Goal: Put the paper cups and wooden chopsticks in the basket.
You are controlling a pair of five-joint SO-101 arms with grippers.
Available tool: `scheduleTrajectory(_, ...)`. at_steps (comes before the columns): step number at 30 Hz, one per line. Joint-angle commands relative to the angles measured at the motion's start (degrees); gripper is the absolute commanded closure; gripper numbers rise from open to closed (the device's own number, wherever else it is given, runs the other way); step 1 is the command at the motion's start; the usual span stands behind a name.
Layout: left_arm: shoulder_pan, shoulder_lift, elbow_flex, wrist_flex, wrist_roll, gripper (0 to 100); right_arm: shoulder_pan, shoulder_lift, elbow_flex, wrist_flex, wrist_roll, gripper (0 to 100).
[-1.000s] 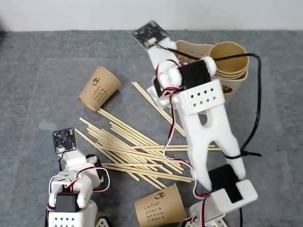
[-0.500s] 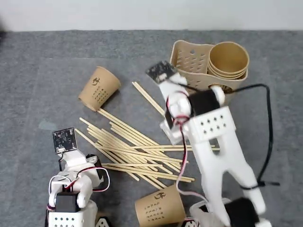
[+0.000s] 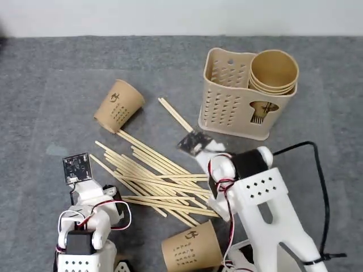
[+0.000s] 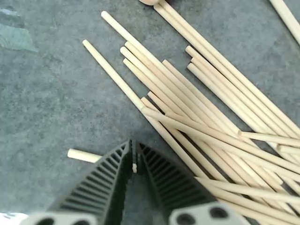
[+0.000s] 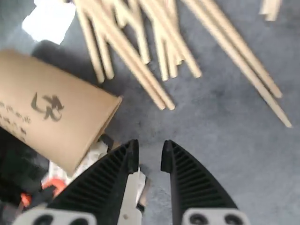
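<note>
Left claw [image 4: 133, 159] pressed together at chopsticks [image 4: 187, 103], right claw [image 5: 150, 154] slightly spread beside cup [image 5: 51, 119].

Soft, even light is falling from above; the tan perforated plastic basket [image 3: 227, 107] is casting a faint shadow on the grey bench [image 3: 57, 73].

The table cloth [image 3: 51, 85] is mottled grey, and the wall [image 3: 113, 17] behind it is white. The basket [image 3: 227, 105] is beige, patterned with rows of small holes. The stacked cups [image 3: 274, 71] in it are tan. The 2 others, the far loose cup [image 3: 118, 106] and the near loose cup [image 3: 191, 246], are tan too, each printed with a black brush-stroke emblem above rows of small dark marks. The chopsticks [image 3: 159, 175] are pale plain wood. The left arm [image 3: 85, 243] and right arm [image 3: 266, 204] are white with black motors and red, white and black wires. The left gripper [image 4: 132, 151] and right gripper [image 5: 150, 152] have dark grey ribbed fingers.
</note>
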Motion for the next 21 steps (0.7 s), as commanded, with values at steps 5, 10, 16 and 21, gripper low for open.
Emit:
scheduleTrajectory(5, 0.0, 0.09, -0.4, 0.26, 0.35, 99, -2.07, -1.8, 2.73, 2.07, 11.43, 90.5)
scheduleTrajectory(10, 0.0, 0.09, -0.4, 0.26, 0.35, 99, -9.19, -1.8, 7.56, 1.8, 22.95, 90.5)
scheduleTrajectory(16, 0.0, 0.09, -0.4, 0.26, 0.35, 99, -11.82, -1.8, 7.74, 1.36, 29.8, 90.2)
scheduleTrajectory(21, 0.0, 0.09, -0.4, 0.26, 0.35, 99, -14.9, -1.8, 7.82, -2.95, 29.54, 90.2)
